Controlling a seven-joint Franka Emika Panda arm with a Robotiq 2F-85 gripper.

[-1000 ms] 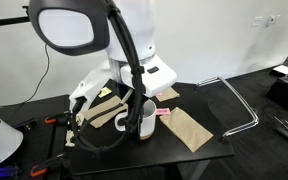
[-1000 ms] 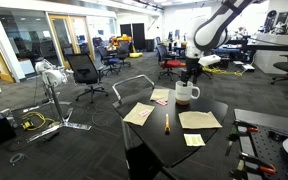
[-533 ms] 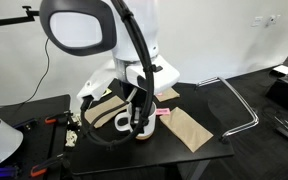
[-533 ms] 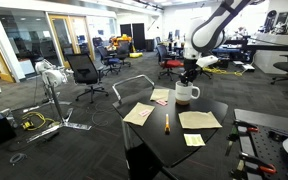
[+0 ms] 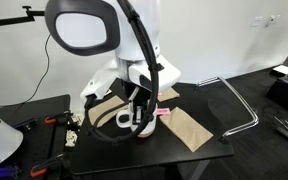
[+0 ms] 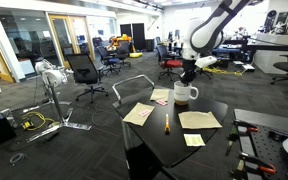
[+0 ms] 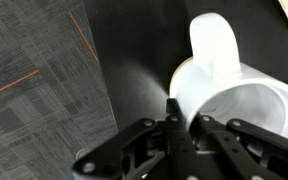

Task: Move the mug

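On bench [image 6: 169, 138], by far edge: mug [image 6: 185, 95], claw [image 6: 187, 78] directly above, on rim. Just left of mug, at far edge: small packet [image 6: 161, 96]. Toward left edge: second packet [image 6: 139, 113]. Toward right edge: third packet [image 6: 199, 119]. Between those two: pen [image 6: 166, 123]. Near front edge: note [image 6: 194, 140].

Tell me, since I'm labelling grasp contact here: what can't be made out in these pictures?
Wrist view: the mug is cut off by the right edge, so part of it is unseen.
Wrist view: the gripper fingertips blur together at the rim, so contact is unclear.
In an exterior view, the gripper hides most of the mug.
In an exterior view, the gripper is too small to judge.
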